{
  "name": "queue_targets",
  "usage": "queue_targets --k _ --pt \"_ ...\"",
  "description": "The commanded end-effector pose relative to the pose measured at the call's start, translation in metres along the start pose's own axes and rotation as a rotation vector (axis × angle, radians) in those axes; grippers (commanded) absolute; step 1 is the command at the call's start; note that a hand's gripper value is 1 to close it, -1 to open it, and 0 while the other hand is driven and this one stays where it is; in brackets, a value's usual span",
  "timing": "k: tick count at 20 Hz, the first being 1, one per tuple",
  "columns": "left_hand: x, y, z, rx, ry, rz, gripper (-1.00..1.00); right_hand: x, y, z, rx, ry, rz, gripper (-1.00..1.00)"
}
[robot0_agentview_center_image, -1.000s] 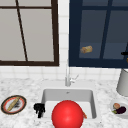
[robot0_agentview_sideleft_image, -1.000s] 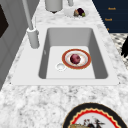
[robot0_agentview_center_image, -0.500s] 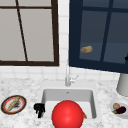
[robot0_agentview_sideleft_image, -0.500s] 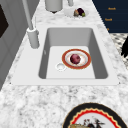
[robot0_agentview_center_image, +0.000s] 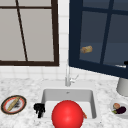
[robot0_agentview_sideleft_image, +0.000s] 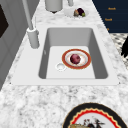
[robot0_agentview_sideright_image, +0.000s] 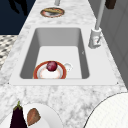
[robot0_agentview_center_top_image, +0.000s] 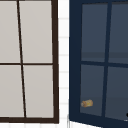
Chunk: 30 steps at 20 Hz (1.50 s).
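Nearest the front edge of the speckled marble counter (robot0_agentview_center_image: 27, 86), the black left hand (robot0_agentview_center_image: 39, 109) hangs by the front left corner of the white rectangular sink (robot0_agentview_sideleft_image: 101, 62). Its fingers point down, loose and slightly apart, and hold nothing. In the right side view the same hand (robot0_agentview_sideright_image: 18, 6) is out in front of the counter and touches nothing.

In the basin, on the half toward the right-hand counter, lies a white round plate with an orange rim (robot0_agentview_sideleft_image: 67, 56). A dark red round fruit (robot0_agentview_sideleft_image: 75, 59) rests on its middle, just beside the drain (robot0_agentview_sideleft_image: 60, 66). In the front view something else looms as a large red ball (robot0_agentview_center_image: 67, 115).

By this reading, the work is at the stage of pulling the blue cabinet door open. A grasp of the fruit would call for the hand to move right over the basin and then go down to it.

To the left of the sink sits a dark-rimmed plate with a bread stick (robot0_agentview_center_image: 13, 104). To the right, a white dish (robot0_agentview_center_image: 112, 106) holds a purple aubergine (robot0_agentview_sideright_image: 17, 117) and a brown piece.

Farther back stand the grey tap (robot0_agentview_center_image: 67, 75) and a grey canister (robot0_agentview_center_image: 123, 86). Above the canister a black sliver of the right hand (robot0_agentview_center_image: 126, 63) shows at the edge. Whether it is wide or closed cannot be told.

Behind all this, a small tan roll (robot0_agentview_center_image: 86, 49) shows against the dark blue cabinet door.
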<state>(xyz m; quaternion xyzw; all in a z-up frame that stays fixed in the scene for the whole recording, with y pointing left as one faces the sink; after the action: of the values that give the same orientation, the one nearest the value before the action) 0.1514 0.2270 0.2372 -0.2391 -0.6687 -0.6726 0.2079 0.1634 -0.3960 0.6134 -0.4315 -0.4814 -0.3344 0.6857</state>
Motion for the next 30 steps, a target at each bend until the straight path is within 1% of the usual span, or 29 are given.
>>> queue_targets --k 1,6,8,10,12,21,26,28,30 --pt "0.000 0.000 0.000 0.000 0.000 0.000 0.00 -0.031 -0.018 0.015 -0.005 -0.023 -0.006 1.00" --pt "0.000 0.000 0.000 0.000 0.000 0.000 0.00 -0.042 -0.031 0.042 -0.070 -0.011 -0.024 1.00" --pt "0.000 0.000 0.000 0.000 0.000 0.000 0.00 -0.048 -0.033 0.059 -0.125 0.008 -0.037 1.00" --pt "0.000 0.000 0.000 0.000 0.000 0.000 0.00 -0.053 -0.037 0.073 -0.161 0.014 -0.037 1.00" --pt "0.000 0.000 0.000 0.000 0.000 0.000 0.00 -0.057 -0.045 0.085 -0.179 0.020 -0.036 1.00" --pt "0.000 0.000 0.000 0.000 0.000 0.000 0.00 -0.079 -0.068 0.136 -0.289 0.018 -0.059 1.00" --pt "0.000 0.000 0.000 0.000 0.000 0.000 0.00 -0.091 -0.073 0.170 -0.352 0.018 -0.076 1.00" --pt "0.000 0.000 0.000 0.000 0.000 0.000 0.00 -0.094 -0.071 0.187 -0.396 0.023 -0.083 1.00" --pt "0.000 0.000 0.000 0.000 0.000 0.000 0.00 -0.098 -0.075 0.202 -0.424 0.024 -0.092 1.00"
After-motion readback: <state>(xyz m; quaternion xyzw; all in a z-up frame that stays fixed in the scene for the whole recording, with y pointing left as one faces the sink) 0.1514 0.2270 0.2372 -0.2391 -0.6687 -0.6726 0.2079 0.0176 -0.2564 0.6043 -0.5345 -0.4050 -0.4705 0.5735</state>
